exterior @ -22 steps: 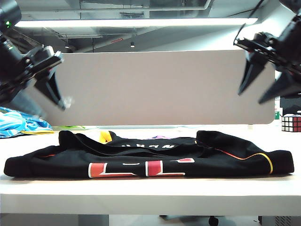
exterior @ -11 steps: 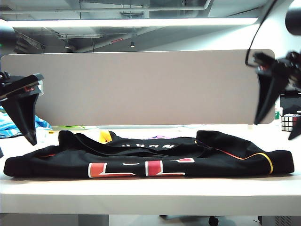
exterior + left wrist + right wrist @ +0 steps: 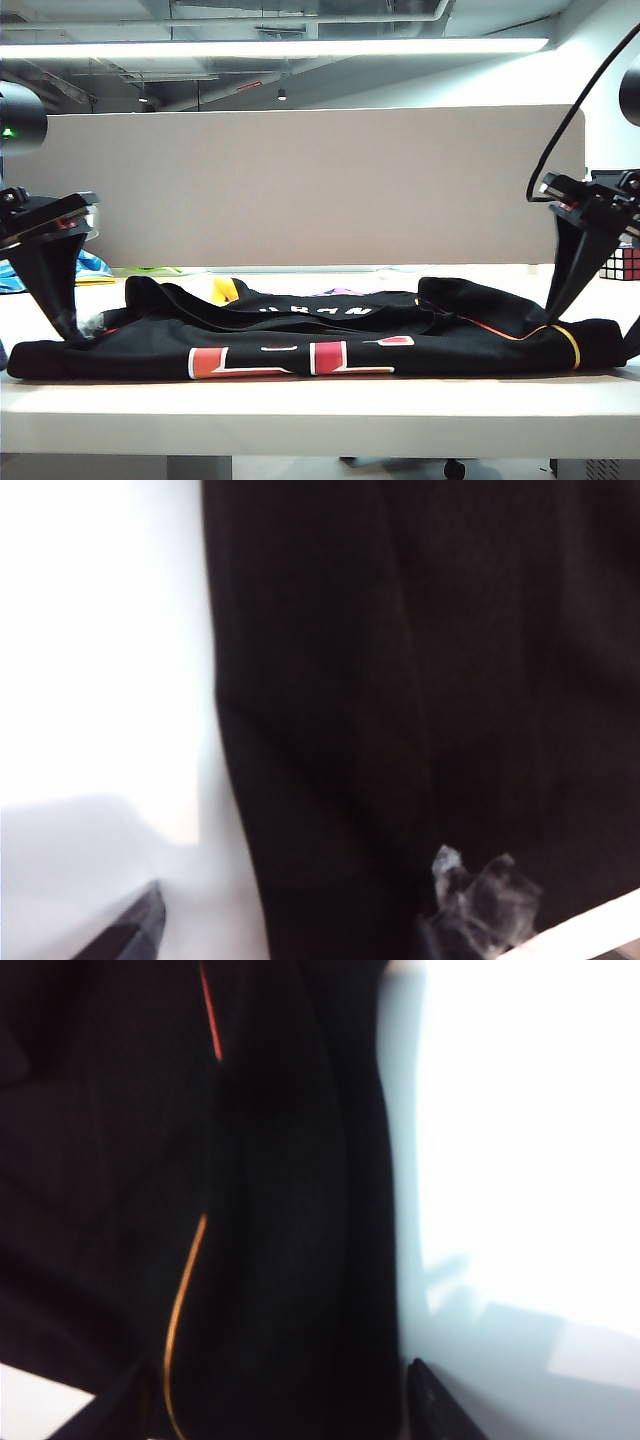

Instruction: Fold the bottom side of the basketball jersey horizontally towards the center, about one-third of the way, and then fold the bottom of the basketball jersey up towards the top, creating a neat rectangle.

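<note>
I am working on the black jersey [image 3: 320, 335], which is lying flat along the front of the white table [image 3: 320, 410], already folded into a long low band with the coloured number facing the front edge. I judge I am opening the second fold, the one that brings the bottom up toward the top.

My left gripper [image 3: 62, 320] is hanging at the jersey's left end and my right gripper [image 3: 590, 325] at its right end, both pointing down at the cloth. Both sets of jaws are standing spread wide and are pinching nothing. In my left wrist view one finger [image 3: 125, 935] is over bare table and the other over black fabric, so the jersey's edge [image 3: 225, 730] is lying between them. My right wrist view is showing the same straddle, with the orange side stripe [image 3: 185, 1290] running between the fingers.

Whether any fingertip is touching cloth I cannot tell. Next I will need to close on both end edges together, catching every layer, then lift evenly.
</note>
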Controlling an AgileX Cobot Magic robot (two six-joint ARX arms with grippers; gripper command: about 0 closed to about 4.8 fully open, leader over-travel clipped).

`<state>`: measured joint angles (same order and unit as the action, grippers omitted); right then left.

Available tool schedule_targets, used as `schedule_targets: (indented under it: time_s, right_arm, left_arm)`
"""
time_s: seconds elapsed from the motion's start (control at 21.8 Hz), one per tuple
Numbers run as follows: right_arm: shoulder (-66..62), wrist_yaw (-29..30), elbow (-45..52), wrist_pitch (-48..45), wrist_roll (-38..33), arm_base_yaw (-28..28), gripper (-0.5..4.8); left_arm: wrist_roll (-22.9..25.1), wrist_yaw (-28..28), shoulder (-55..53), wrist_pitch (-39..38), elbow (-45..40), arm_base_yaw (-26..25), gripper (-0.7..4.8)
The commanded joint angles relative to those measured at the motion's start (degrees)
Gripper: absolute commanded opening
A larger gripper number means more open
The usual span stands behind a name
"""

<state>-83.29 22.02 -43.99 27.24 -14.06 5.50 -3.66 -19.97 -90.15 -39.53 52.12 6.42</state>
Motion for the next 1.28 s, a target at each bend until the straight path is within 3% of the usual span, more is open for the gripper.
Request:
schedule_targets:
  time_s: [0.05,0.23,0.32,0.37,0.41,0.46,0.5,0.6,0.73,1.01,1.1,1.24,1.28]
  right_arm:
    - [-2.10,2.23,-0.11,-2.49,-1.36,0.04,3.37]
    - [-3.72,2.34,-0.07,-2.51,-1.36,0.07,3.28]
    - [-3.69,2.49,-0.09,-2.62,-1.29,0.07,2.55]
    - [-3.69,2.54,-0.09,-2.45,-1.03,0.07,2.02]
    - [-3.69,2.56,-0.09,-2.45,-0.85,0.07,1.46]
    - [-3.69,2.56,-0.09,-2.47,-0.81,0.07,1.23]
    - [-3.58,2.78,-0.09,-2.47,-0.42,0.07,0.62]
    - [-2.69,5.53,-0.09,-1.40,0.66,0.07,-0.09]
    - [1.20,6.49,-0.09,2.51,2.01,0.17,-0.08]
    - [24.22,6.01,-0.11,16.11,3.43,0.15,-0.08]
    - [27.78,4.46,-0.26,12.31,0.81,0.11,-0.08]
    - [25.55,1.99,-0.66,2.40,-2.36,0.02,-0.08]
    - [22.53,-0.26,-2.01,-2.25,-2.45,-0.02,-0.08]
  left_arm:
    - [0.00,-3.48,-2.91,0.81,-0.61,0.00,3.18]
    - [0.04,-3.43,-3.10,0.09,-0.96,0.02,3.14]
    - [0.24,-3.52,-3.10,-0.17,-1.20,0.04,2.37]
    - [0.28,-5.03,-3.10,-0.04,-1.75,0.22,1.42]
    - [0.26,-7.89,-3.10,1.18,-2.84,0.22,0.80]
    - [0.26,-9.94,-3.10,2.29,-3.85,0.22,0.43]
    - [0.22,-11.72,-3.08,4.07,-5.57,0.22,-0.05]
    - [0.28,-11.78,-2.78,3.65,-7.63,0.22,-0.06]
    - [0.24,-11.78,0.35,1.73,-9.22,0.22,-0.06]
    - [-2.27,-13.25,26.45,-8.31,-9.55,0.22,-0.06]
    - [-8.04,-11.72,32.13,-1.40,-9.44,0.13,-0.06]
    - [-12.37,-10.12,30.58,10.78,-9.33,0.07,-0.06]
    - [-14.69,-9.14,27.87,18.03,-9.18,-0.04,-0.06]
